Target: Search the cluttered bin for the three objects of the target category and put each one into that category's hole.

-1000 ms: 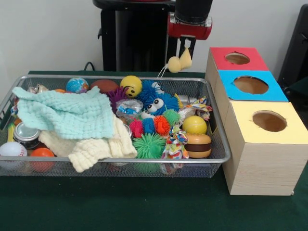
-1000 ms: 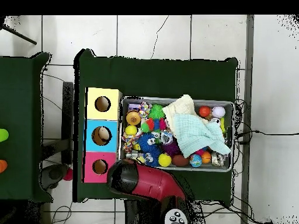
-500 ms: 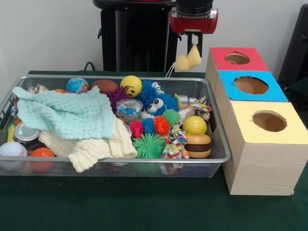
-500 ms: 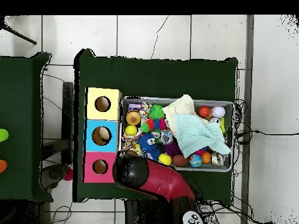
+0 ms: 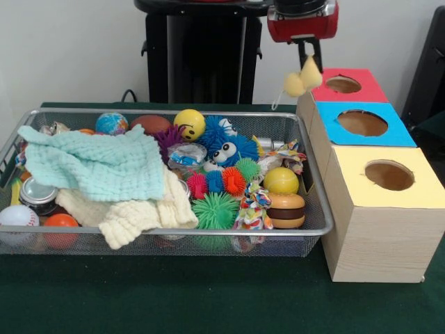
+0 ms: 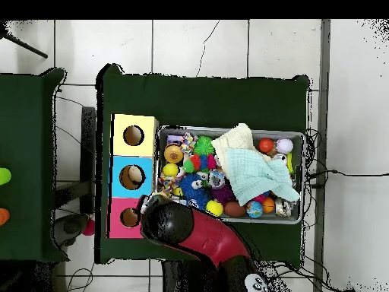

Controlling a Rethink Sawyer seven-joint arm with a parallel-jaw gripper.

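Note:
My gripper (image 5: 310, 50) is shut on a pale yellow-tan soft toy (image 5: 303, 78), which hangs in the air just left of the red-topped box (image 5: 348, 94), short of its round hole (image 5: 343, 84). In the overhead view the arm (image 6: 182, 228) covers the gripper and toy, next to the red-topped box (image 6: 118, 213) and its hole (image 6: 129, 217). The silver wire-mesh bin (image 5: 316, 203) holds cloths, spiky balls and other toys; it also shows in the overhead view (image 6: 298, 137). An orange striped toy shows at the bin's right.
A blue-topped box (image 5: 361, 124) and a yellow-topped box (image 5: 386, 177) stand in line with the red one. A mint cloth (image 5: 97, 163) and a cream cloth (image 5: 139, 212) cover the bin's left part. A blue fuzzy googly-eyed toy (image 5: 226, 149) lies mid-bin.
The gripper has carried the hanging yellow-tan toy to the right, from over the bin's back edge to beside the red-topped box.

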